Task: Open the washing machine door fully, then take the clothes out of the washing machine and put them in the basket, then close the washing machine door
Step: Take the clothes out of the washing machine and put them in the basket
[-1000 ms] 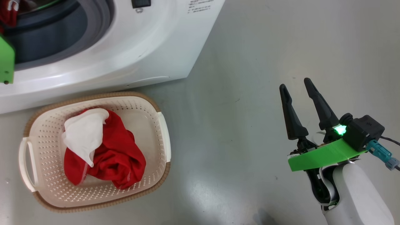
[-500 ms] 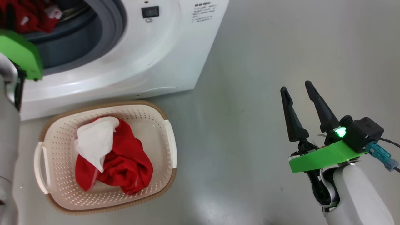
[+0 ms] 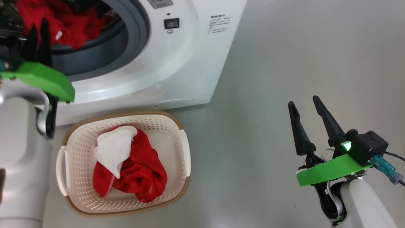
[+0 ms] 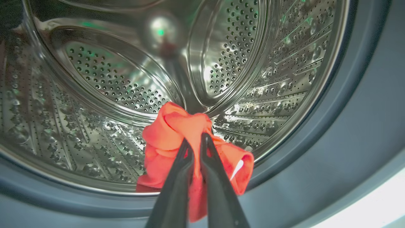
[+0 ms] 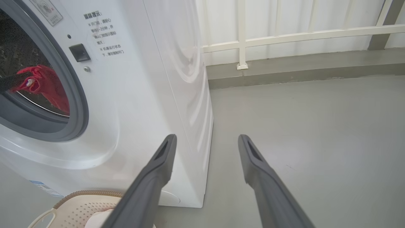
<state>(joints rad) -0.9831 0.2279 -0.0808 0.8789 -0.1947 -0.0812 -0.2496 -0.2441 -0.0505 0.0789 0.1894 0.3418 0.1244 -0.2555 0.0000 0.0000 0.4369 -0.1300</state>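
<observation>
Step in hand: I am taking the clothes out of the big white front-loading washing machine (image 3: pixel 152 66); its mouth is open and the door is outside my views.
My left hand (image 4: pixel 195 142): pressed together on a bright red fabric garment (image 4: pixel 177 133), pinched at the lower rim of the perforated steel drum (image 4: pixel 104 79), just inside the grey rubber gasket (image 3: pixel 136 38).
My right hand (image 3: pixel 308 109): spread wide and holding nothing, over the grey floor (image 3: pixel 269 79), well apart from the machine on its right side.
Small cream plastic basket with brown woven-look rim (image 3: pixel 182 126): on the floor just in front of the machine, below its mouth; one red garment and a white cloth piece (image 3: pixel 114 148) already lie in it.
Next move, as I judge: draw the left hand back out of the machine, lift the garment over the gasket, then go down to the basket and release.
Edges: the gasket lip is the place where the hanging cloth could catch; the basket rim is close to the machine front.
Open room: the floor to the right of the machine is free, so the right arm does not block the way.
</observation>
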